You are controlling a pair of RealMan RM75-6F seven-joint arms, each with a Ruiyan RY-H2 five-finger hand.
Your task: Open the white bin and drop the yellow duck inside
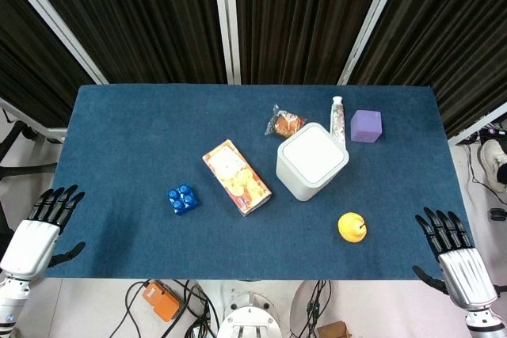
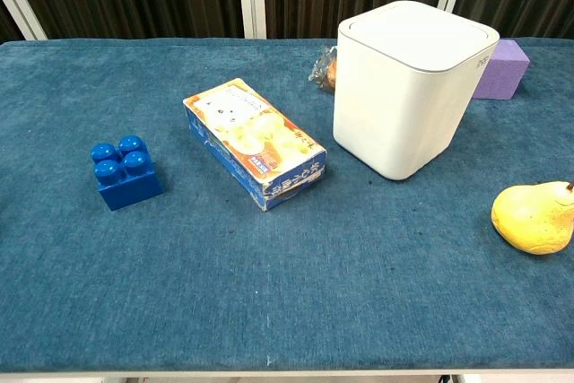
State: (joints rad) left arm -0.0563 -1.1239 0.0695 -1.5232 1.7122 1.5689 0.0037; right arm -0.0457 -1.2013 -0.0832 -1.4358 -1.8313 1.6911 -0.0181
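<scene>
In the chest view the yellow toy (image 2: pixel 536 218) runs off the right edge, so its far side is lost, and the purple block (image 2: pixel 500 69) and the snack packet (image 2: pixel 326 69) are each partly hidden behind the white bin (image 2: pixel 408 87). The tube (image 1: pixel 338 119) is covered entirely there. Neither hand appears in that view. In the head view the right hand (image 1: pixel 455 259) is cut at its wrist by the bottom edge, and the print on the carton (image 1: pixel 236 176) is too small to read.
</scene>
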